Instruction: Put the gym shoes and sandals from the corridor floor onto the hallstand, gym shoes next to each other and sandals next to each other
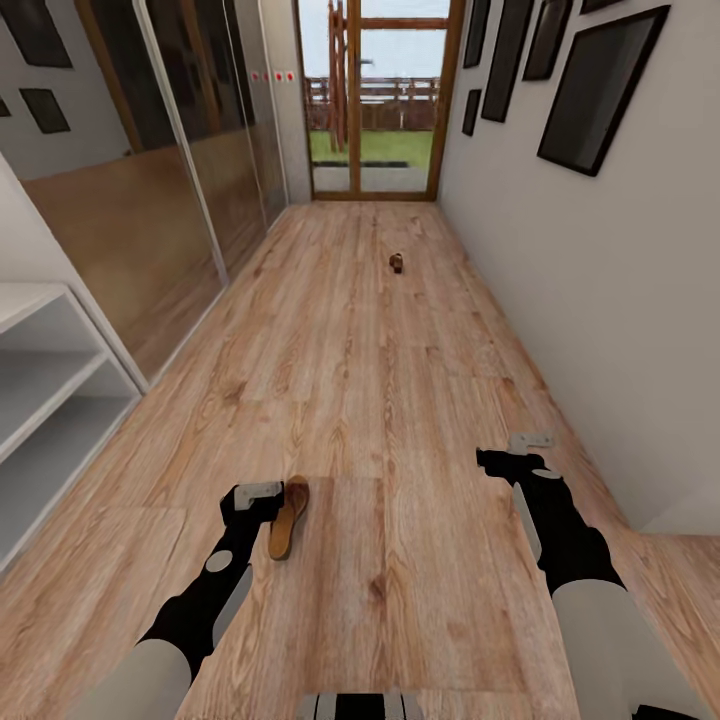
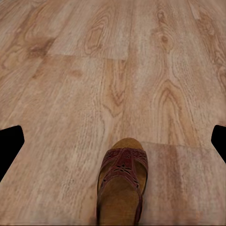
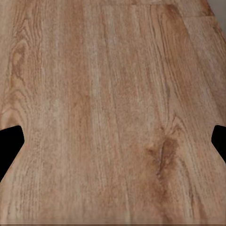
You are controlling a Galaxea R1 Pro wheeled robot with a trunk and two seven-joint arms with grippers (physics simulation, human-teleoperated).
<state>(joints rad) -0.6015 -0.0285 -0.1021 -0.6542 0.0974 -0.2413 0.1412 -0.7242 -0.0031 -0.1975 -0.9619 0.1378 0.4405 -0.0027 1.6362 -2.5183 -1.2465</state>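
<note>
One dark brown sandal [image 1: 288, 516] with a tan insole lies on the corridor floor [image 1: 380, 400], just right of my left gripper [image 1: 258, 494]. In the left wrist view that sandal [image 2: 122, 181] rests on the planks between the spread black fingertips [image 2: 10, 143], untouched, and the left gripper [image 2: 115, 143] is open. A second sandal [image 1: 397, 263] lies far down the corridor. My right gripper [image 1: 515, 450] hovers open over bare planks [image 3: 113, 117], with its fingertips [image 3: 219, 141] wide apart. The gym shoes are out of view.
A plain white shelf unit [image 1: 40, 400] stands at the left, with mirrored sliding doors [image 1: 170, 180] beyond it. The right wall [image 1: 600, 300] carries dark picture frames. A glass door [image 1: 375, 100] closes the far end.
</note>
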